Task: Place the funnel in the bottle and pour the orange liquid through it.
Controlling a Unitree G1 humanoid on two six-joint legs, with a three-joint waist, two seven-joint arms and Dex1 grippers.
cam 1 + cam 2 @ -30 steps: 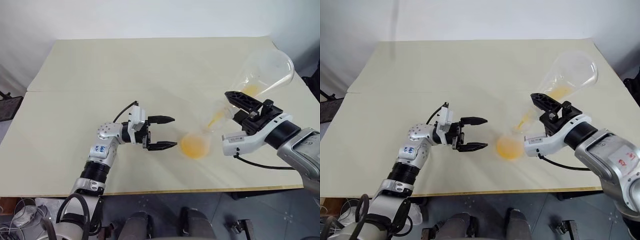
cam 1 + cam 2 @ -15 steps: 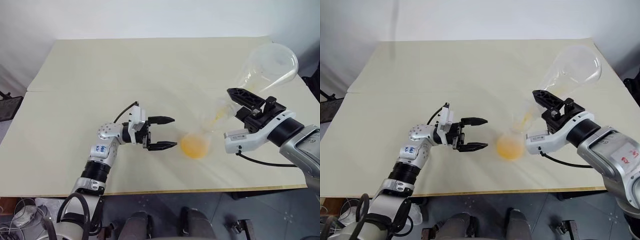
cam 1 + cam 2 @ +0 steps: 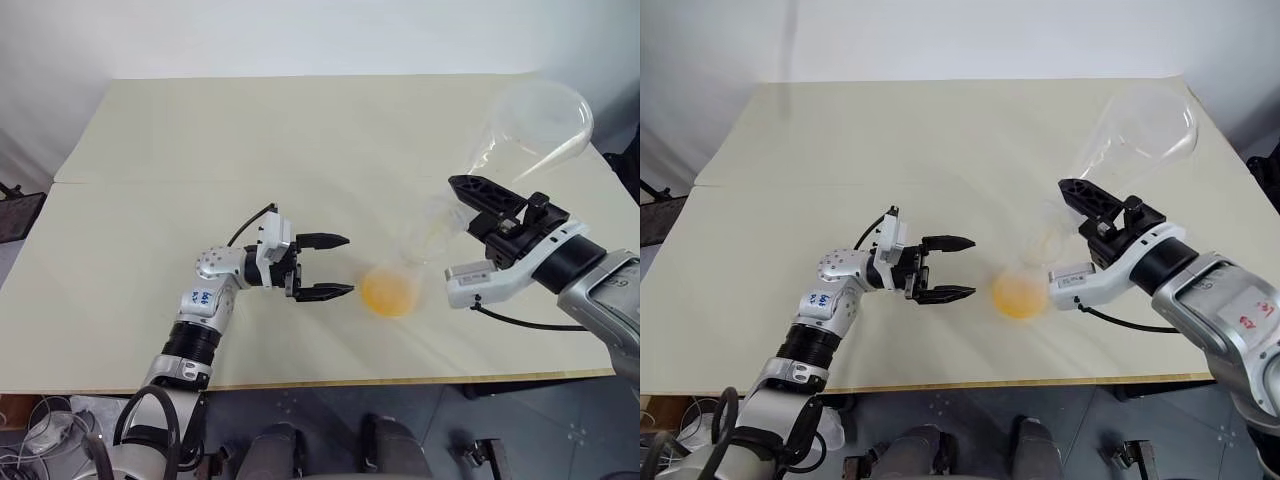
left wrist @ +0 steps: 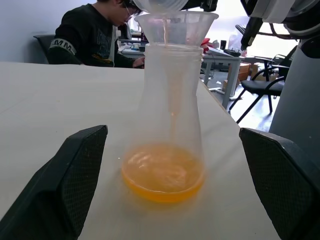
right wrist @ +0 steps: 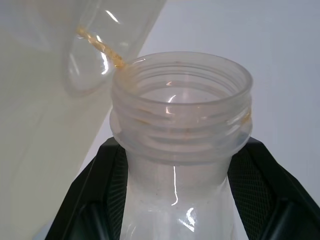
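Bottle (image 4: 167,125), funnel (image 4: 176,27): one each

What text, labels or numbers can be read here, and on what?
Nothing reads cleanly.
white sticker on the left forearm: digits, too small to read.
white label on the right arm: red marks, blurred.
sleeve of the person in the left wrist view: white letters, perhaps "MMN", not certain.
bottle and funnel: no print.

Funnel (image 4: 176,26) seated in bottle (image 4: 165,115) holding orange liquid (image 4: 163,172).
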